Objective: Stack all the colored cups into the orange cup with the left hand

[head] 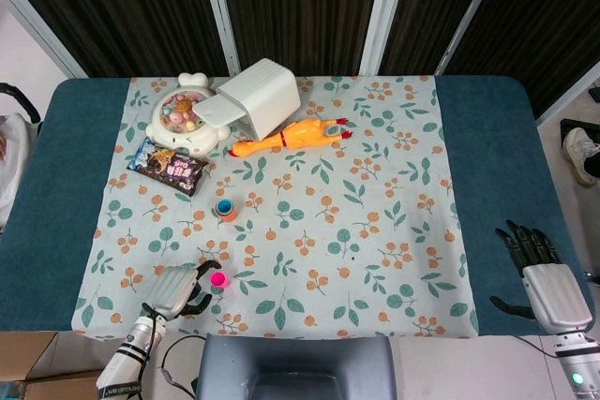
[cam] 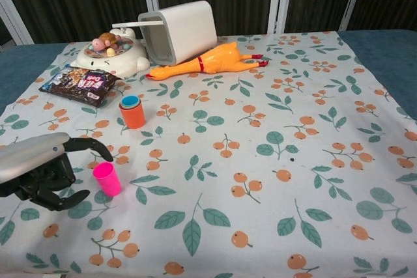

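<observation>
Cups are seen on a flowery cloth [cam: 273, 180] laid over a blue table [head: 47, 175]. 1 pink cup [cam: 107, 178] stands upright near the front edge, and the left hand [cam: 40, 170] is placed just beside it, with fingers spread around it and nothing held; whether the cup is touched cannot be told. An orange cup [cam: 133, 113] stands farther back, well apart from the pink one, and 1 blue cup [cam: 130, 101] is already set inside it. The right hand [head: 542, 274] is seen only in the head view, at the far right edge of the table, with fingers spread and nothing in it. Behind the cups, a snack bag [cam: 81, 84], a round toy [cam: 111, 56], a white bin [cam: 179, 30] tipped on its side and a rubber chicken [cam: 207, 62] are found.
</observation>
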{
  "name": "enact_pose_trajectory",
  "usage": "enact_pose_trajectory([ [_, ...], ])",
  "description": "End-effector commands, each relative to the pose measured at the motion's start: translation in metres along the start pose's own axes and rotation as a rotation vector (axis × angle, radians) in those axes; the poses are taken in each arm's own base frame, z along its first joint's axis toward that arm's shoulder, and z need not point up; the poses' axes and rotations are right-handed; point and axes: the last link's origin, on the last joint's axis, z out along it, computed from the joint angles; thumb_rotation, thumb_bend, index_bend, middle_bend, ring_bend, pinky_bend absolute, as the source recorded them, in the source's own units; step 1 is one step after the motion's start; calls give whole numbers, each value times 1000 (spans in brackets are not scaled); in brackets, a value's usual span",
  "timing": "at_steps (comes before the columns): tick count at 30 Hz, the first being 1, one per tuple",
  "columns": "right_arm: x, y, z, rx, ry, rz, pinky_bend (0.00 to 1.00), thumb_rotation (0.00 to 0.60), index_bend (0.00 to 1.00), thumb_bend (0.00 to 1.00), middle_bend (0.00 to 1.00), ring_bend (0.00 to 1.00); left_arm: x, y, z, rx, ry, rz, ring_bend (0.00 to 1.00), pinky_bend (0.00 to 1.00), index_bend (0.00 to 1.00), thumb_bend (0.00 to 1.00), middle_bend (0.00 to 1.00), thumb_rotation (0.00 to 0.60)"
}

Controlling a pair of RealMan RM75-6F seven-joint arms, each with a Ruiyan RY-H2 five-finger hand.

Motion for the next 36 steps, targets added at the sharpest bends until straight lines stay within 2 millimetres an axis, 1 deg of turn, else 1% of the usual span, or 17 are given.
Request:
enact_pose_trajectory([
  [1, 0, 0, 0, 0, 0, 1, 0, 600, 0, 205, 0, 0, -1, 1, 1, -4, -3, 6, 1000, 1000, 284, 386, 1000, 600],
  [7, 0, 0, 0, 0, 1, 2, 0, 600, 0, 205, 0, 0, -3, 5, 5, -10, 0, -1, 1000, 1000, 291, 384, 1000, 600],
  [12, 1, 1, 0, 0, 3, 5, 0, 600, 0, 205, 0, 0, -4, 5, 10, -8, 12, -19, 1000, 1000, 351, 384, 1000, 600],
  [24, 1, 1, 0, -3, 3, 5, 0, 600, 0, 205, 0, 0, -5, 7, 15, -10, 26, -37, 1000, 1000, 482, 381, 1000, 600],
  [29, 2, 1, 0, -4, 6, 8, 0, 600, 0, 205, 0, 0, -2, 8, 16, -13, 35, -53, 1000, 1000, 513, 379, 1000, 600],
  [32, 2, 1, 0, -4, 6, 8, 0, 600, 0, 205, 0, 0, 10, 11, 18, -24, 68, -69, 1000, 1000, 520, 378, 1000, 600],
  [35, 2, 2, 0, -6, 5, 9, 0, 600, 0, 205, 0, 0, 36, 16, 25, -37, 132, -106, 1000, 1000, 522, 377, 1000, 600],
  [36, 2, 2, 0, -8, 7, 11, 0, 600, 0, 205, 0, 0, 48, 18, 30, -37, 159, -118, 1000, 1000, 522, 377, 1000, 600],
])
